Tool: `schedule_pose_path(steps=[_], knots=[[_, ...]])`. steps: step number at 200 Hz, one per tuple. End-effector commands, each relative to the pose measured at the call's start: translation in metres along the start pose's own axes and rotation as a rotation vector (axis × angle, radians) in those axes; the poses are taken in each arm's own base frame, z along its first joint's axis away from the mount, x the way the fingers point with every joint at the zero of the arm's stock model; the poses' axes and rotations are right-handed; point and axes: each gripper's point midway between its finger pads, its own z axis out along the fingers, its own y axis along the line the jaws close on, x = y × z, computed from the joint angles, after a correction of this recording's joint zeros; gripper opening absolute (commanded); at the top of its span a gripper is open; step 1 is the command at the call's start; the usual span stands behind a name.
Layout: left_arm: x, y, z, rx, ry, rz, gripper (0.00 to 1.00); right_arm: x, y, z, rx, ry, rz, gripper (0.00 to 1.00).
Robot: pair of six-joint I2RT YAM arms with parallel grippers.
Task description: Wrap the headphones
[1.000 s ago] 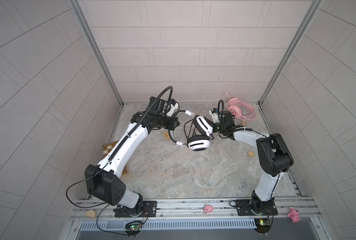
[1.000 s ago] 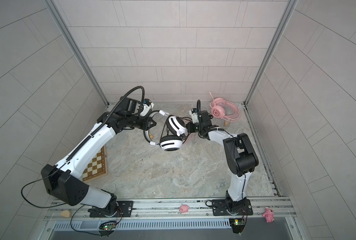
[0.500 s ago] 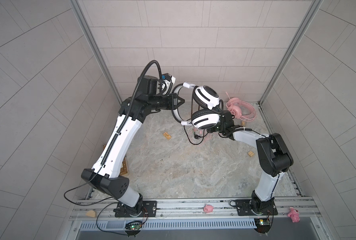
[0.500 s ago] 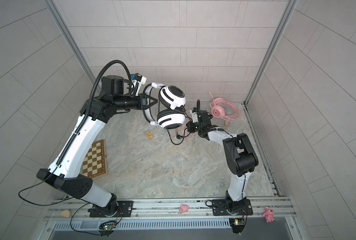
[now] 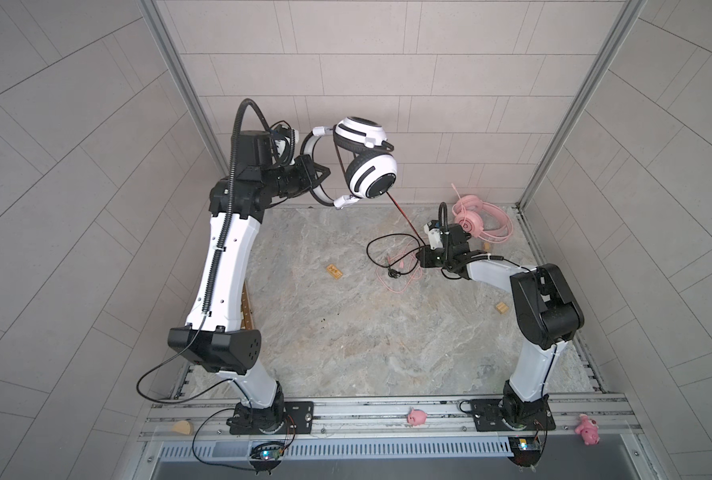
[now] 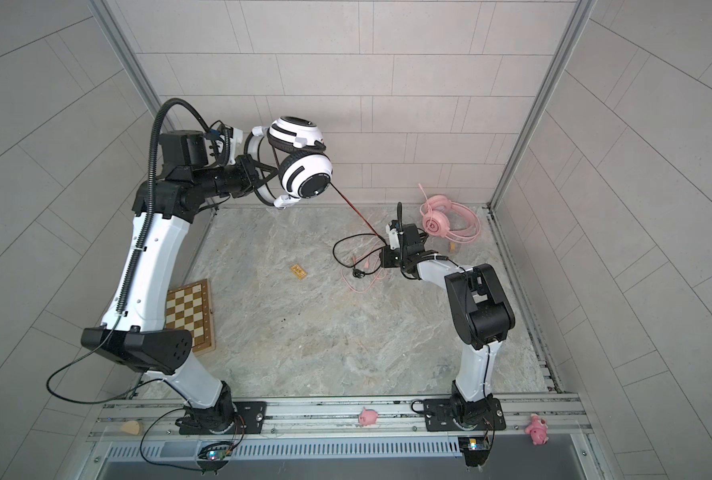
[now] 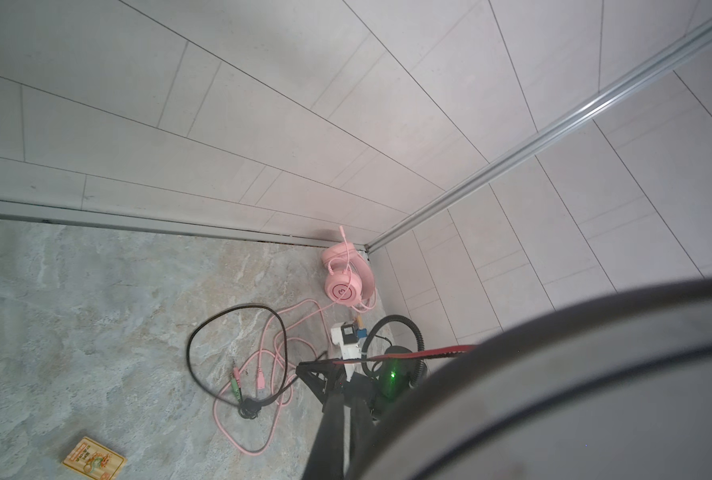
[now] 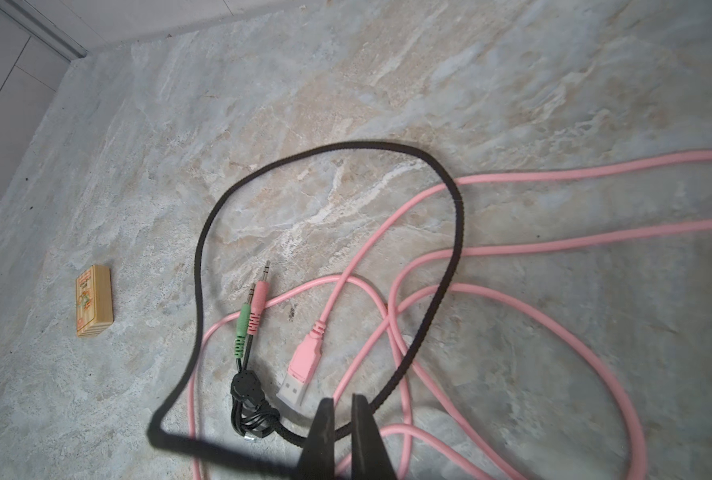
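Note:
The white headphones with black stripes hang high in the air near the back wall. My left gripper is shut on their band; in the left wrist view they are a grey blur. Their black cable runs taut down to my right gripper, which sits low over the table, shut on the cable. The rest of the cable loops on the table. The pink headphones lie in the back right corner.
The pink cable tangles with the black loop under my right gripper. A small wooden block lies mid-table and another at the right. A chessboard sits at the left edge. Pink toys rest on the front rail.
My left arm has lifted the white headphones from near the table up towards the back wall, and the cable has been drawn taut. My right gripper has stayed low on the cable.

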Motion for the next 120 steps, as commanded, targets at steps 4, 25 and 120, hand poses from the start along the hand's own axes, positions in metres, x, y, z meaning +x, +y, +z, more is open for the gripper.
schedule_pose_path(steps=[4, 25, 120], knots=[[-0.041, -0.012, -0.018, 0.057, -0.133, -0.059, 0.0, 0.011, -0.015, 0.002, 0.048, 0.038, 0.017, 0.11], [-0.059, 0.005, -0.029, 0.027, -0.2, -0.097, 0.0, 0.013, -0.02, 0.001, 0.054, 0.041, 0.027, 0.1], [-0.094, 0.119, -0.068, -0.189, -0.376, -0.274, 0.0, 0.015, -0.05, -0.023, 0.112, 0.033, 0.078, 0.08]])
